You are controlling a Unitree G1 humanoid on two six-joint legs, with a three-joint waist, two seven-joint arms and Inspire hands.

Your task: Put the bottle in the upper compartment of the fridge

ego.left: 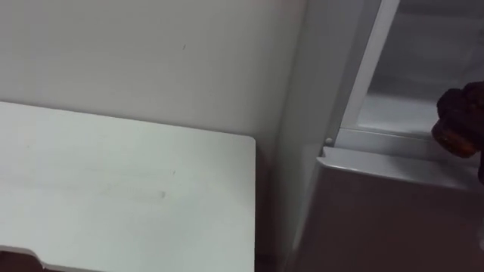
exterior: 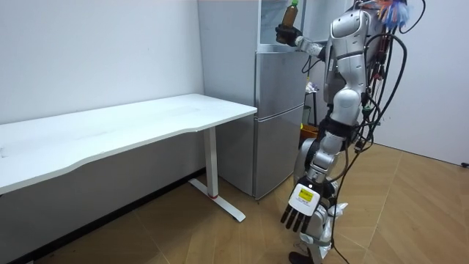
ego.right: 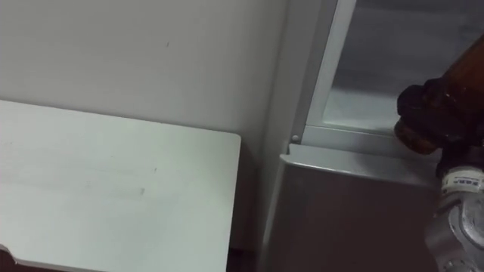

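Observation:
I hold a brown bottle [exterior: 291, 13] with a green cap in my raised right hand [exterior: 284, 34]. I stand close in front of the grey fridge [exterior: 278, 125], at the room view's right of it. In the right eye view the bottle [ego.right: 463, 75] and the dark curled right hand [ego.right: 420, 115] sit at the front edge of the open upper compartment [ego.right: 370, 75], above the lower door's top [ego.right: 355, 168]. The pale inside of that compartment shows behind them. My left hand [exterior: 299, 211] hangs low at my side with straight fingers, holding nothing.
A long white desk [exterior: 110, 132] stands against the wall to the left of the fridge; its corner [ego.left: 242, 151] lies close to the fridge's side, with a narrow dark gap between. Wooden floor lies behind me.

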